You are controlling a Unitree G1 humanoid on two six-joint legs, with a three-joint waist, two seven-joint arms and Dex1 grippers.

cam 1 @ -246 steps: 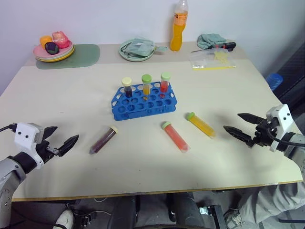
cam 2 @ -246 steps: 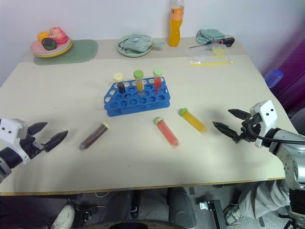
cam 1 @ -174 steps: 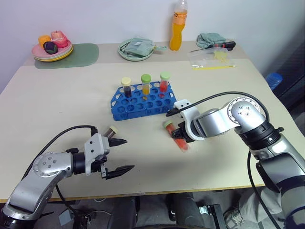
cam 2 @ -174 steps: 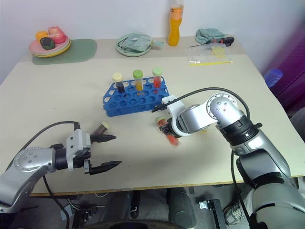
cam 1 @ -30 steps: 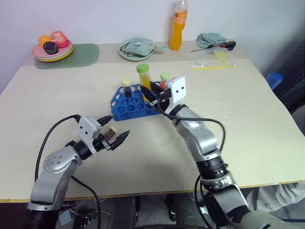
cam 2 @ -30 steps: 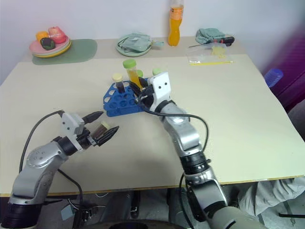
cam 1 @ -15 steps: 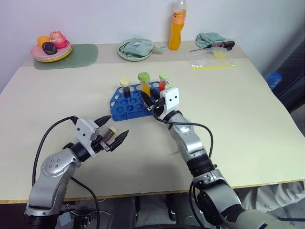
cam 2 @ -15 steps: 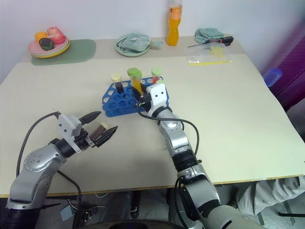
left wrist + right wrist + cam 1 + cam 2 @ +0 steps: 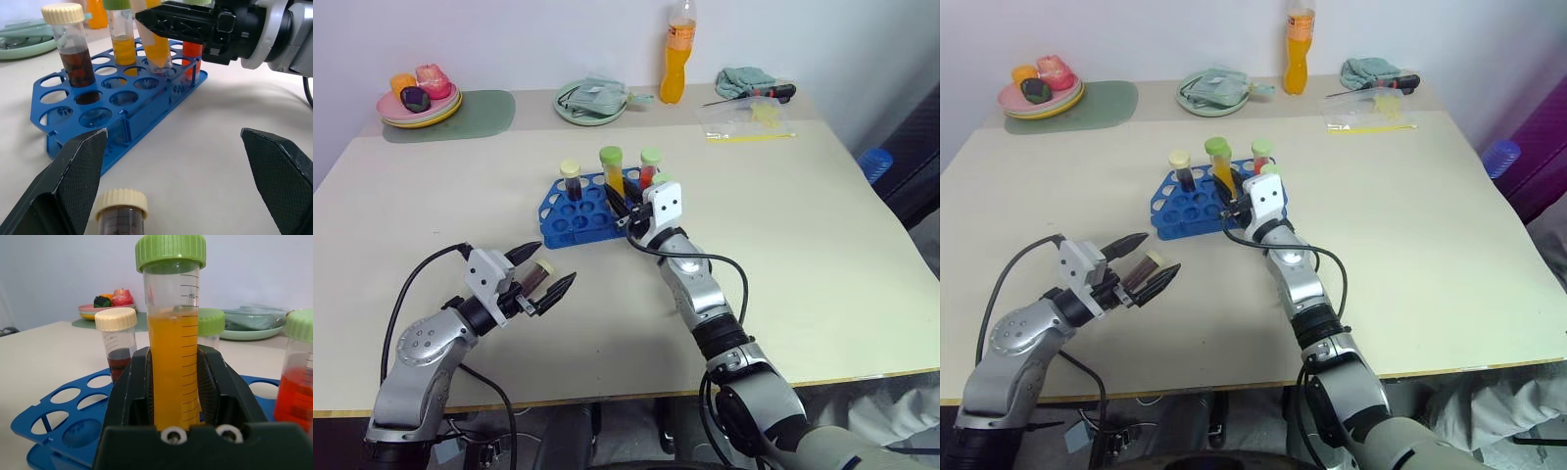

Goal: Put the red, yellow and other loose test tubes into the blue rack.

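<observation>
right wrist view: right gripper (image 9: 172,396) clamped on yellow tube (image 9: 172,362), now lowered from above into the blue rack (image 9: 592,211); seating looks near. left gripper (image 9: 541,279) spread wide around dark tube (image 9: 534,277) on table, not yet lifted.

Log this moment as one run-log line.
right gripper: shut on yellow tube, over blue rack | left gripper: open, straddling dark tube on table
</observation>
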